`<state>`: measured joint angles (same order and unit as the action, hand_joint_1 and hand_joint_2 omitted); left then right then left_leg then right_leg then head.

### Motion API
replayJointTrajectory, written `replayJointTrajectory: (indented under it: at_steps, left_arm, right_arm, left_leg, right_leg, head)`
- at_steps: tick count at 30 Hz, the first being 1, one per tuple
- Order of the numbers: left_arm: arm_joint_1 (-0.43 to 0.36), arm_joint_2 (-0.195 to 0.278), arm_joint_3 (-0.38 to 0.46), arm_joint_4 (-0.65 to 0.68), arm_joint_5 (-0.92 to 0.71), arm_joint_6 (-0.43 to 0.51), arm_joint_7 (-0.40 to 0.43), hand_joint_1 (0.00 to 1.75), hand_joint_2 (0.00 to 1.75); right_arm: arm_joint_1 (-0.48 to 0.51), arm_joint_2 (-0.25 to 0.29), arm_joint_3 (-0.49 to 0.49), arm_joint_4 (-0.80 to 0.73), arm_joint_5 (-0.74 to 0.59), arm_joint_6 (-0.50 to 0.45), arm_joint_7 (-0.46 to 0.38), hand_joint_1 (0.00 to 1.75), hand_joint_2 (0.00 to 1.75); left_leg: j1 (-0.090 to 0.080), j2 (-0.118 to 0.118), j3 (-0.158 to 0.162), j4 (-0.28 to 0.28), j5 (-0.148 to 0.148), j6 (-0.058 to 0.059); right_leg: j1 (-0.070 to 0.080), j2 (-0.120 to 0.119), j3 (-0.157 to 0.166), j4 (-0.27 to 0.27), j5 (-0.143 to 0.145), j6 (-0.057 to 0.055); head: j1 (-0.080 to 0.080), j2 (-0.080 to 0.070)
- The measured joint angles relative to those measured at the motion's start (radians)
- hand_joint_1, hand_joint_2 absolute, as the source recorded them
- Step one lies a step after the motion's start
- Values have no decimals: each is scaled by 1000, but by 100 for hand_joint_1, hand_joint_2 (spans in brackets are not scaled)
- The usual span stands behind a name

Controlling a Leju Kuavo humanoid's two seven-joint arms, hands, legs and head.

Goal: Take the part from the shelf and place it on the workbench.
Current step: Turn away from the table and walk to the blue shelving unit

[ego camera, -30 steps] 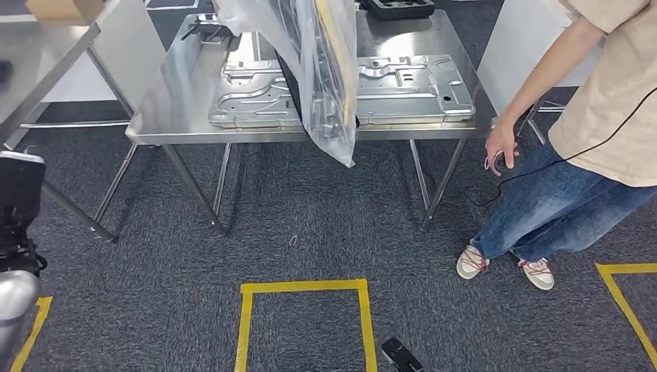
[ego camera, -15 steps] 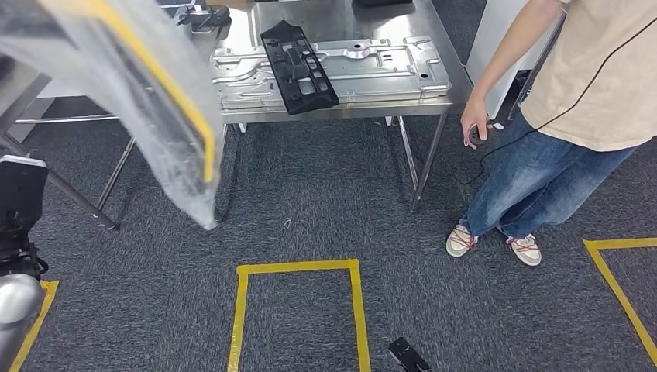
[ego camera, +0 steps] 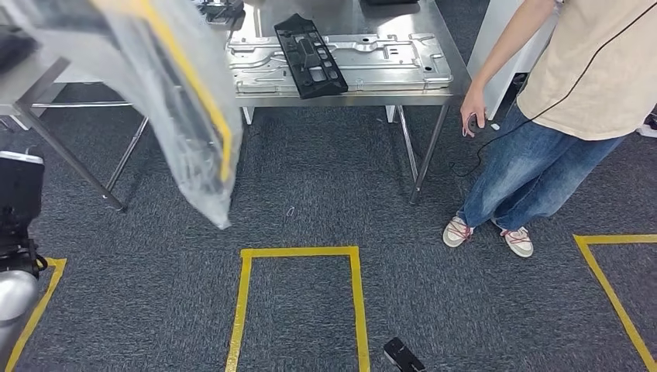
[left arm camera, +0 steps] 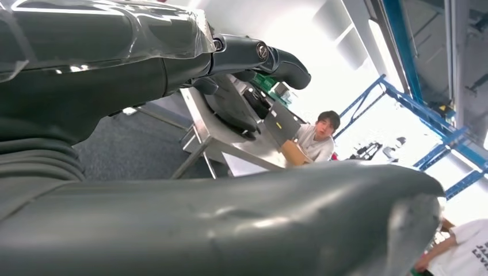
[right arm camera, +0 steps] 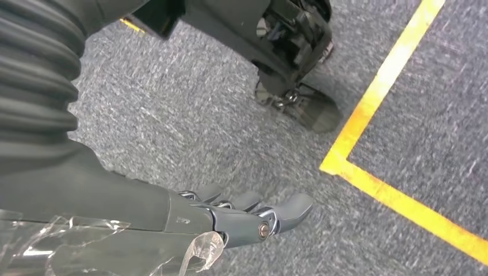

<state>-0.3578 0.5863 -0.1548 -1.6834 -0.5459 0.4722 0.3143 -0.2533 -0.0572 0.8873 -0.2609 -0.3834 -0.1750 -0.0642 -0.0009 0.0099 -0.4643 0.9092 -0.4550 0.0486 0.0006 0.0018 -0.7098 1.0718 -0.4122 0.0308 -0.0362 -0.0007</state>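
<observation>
- Whole head view has shifted since 1.0 s ago, so the camera has moved, not the scene.
- Bagged part (ego camera: 166, 101) was hanging mid-frame in front of the workbench (ego camera: 364, 93); now sits upper left, tilted.
- Black panel (ego camera: 311, 56) on the workbench, hidden then, is uncovered.
- Person (ego camera: 558, 116) reads closer to frame centre.

1. Left hand (left arm camera: 172, 69): dark grey fingers, round metal pivot screw, grey ribbed cover.
2. Right hand (right arm camera: 172, 224): glossy grey shell, lighter fingers, copper-coloured pivot screw, ribbed cover.
</observation>
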Motion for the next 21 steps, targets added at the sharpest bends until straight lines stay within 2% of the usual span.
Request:
replayJointTrajectory:
  at_steps: [2, 3, 4, 5, 7, 8, 9, 12, 13, 14, 15, 17, 18, 19, 20, 21]
  left_arm:
    - [2, 0, -3, 0, 6, -3, -1, 0, 0]
    - [3, 0, -6, 0, 10, -4, -1, 0, 0]
    - [5, 0, -8, 0, 12, -6, -2, 0, 0]
    - [7, 0, -9, 0, 12, -7, -3, 0, 0]
    - [8, 0, -9, 0, 13, -9, -3, 0, 0]
    - [8, 0, -9, 0, 13, -10, -4, 0, 0]
    - [7, 0, -10, -1, 13, -11, -5, 0, 0]
    - [7, 0, -12, -2, 21, -13, -11, 0, 0]
    - [8, 0, -13, -2, 24, -13, -12, 0, 0]
    - [8, 1, -13, -2, 26, -14, -13, 0, 0]
    - [8, 1, -13, -3, 28, -14, -14, 0, 0]
    - [12, 1, -15, -3, 30, -16, -16, 0, 0]
    - [14, 1, -16, -3, 31, -17, -16, 0, 0]
    - [15, 1, -17, -3, 31, -18, -17, 0, 0]
    - [15, 1, -17, -3, 32, -18, -17, 0, 0]
    - [13, 1, -17, -3, 32, -19, -17, 0, 0]
  right_arm:
    - [2, 0, 0, 0, 0, 0, 0, 0, 175]
    - [2, 0, 0, 0, 0, 0, -1, 0, 175]
    - [3, 0, 0, 0, 0, 0, -1, 0, 131]
    - [3, -1, 0, 0, 0, 0, -2, 0, 87]
    - [2, -3, 0, 0, 0, 0, -6, 0, 0]
    - [2, -4, 0, 0, -1, 0, -9, 0, 0]
    - [2, -4, 0, 0, -2, 0, -11, 0, 0]
    - [2, -5, 0, 0, -4, 0, -19, 0, 0]
    - [2, -5, 0, 0, -4, 0, -21, 0, 0]
    - [2, -6, 0, 0, -3, -1, -23, 0, 0]
    - [2, -6, 0, 0, -2, -1, -24, 0, 0]
    - [2, -7, 0, 0, -1, -3, -24, 0, 0]
    - [3, -7, 0, 0, -1, -3, -24, 0, 0]
    - [3, -7, 0, 0, -2, -2, -23, 0, 0]
    - [3, -7, 0, 0, -3, 0, -23, 0, 0]
    - [4, -7, 0, 0, -4, 2, -23, 0, 0]
  left_leg:
    - [1, 0, -23, 1, 18, 3]
    - [1, 0, -33, 2, 26, 1]
    - [2, 0, -42, 3, 33, -1]
    - [3, 0, -49, 4, 38, -5]
    - [4, 0, -59, 11, 43, -12]
    - [3, 1, -64, 16, 44, -17]
    - [2, 1, -69, 20, 46, -21]
    - [4, 1, -80, 26, 50, -37]
    - [6, 1, -87, 40, 40, -41]
    - [8, 0, -103, 73, 17, -46]
    - [10, -1, -128, 131, -17, -51]
    - [11, -1, -191, 278, -85, -58]
    - [11, -1, -212, 329, -101, -59]
    - [11, -1, -216, 341, -97, -59]
    - [11, 0, -197, 308, -74, -57]
    - [10, 5, -162, 240, -39, -53]
  right_leg:
    - [-4, 0, -47, 146, -84, 9]
    - [-6, 0, -53, 187, -103, 13]
    - [-7, 0, -38, 188, -104, 15]
    - [-9, -1, 0, 145, -89, 16]
    - [-11, 0, 109, -6, -51, 15]
    - [-11, 1, 147, -67, -39, 11]
    - [-11, 3, 167, -103, -34, 7]
    - [-7, 4, 163, -114, -28, -15]
    - [-8, 3, 161, -115, -23, -22]
    - [-9, 2, 158, -116, -19, -29]
    - [-9, 2, 154, -116, -16, -34]
    - [-8, 2, 146, -116, -10, -41]
    - [-6, 2, 143, -116, -8, -43]
    - [-5, 1, 141, -116, -7, -43]
    - [-4, -2, 140, -116, -5, -43]
    - [-4, -5, 141, -116, -4, -43]
  head:
    - [0, 0]
    - [0, 0]
    - [0, 0]
    - [0, 0]
    - [0, 0]
    - [0, 0]
    - [-1, 0]
    - [-3, 0]
    - [-3, 0]
    - [-3, 0]
    - [-3, 0]
    - [-4, 0]
    - [-4, 0]
    - [-4, 0]
    - [-4, 0]
    - [-4, 0]
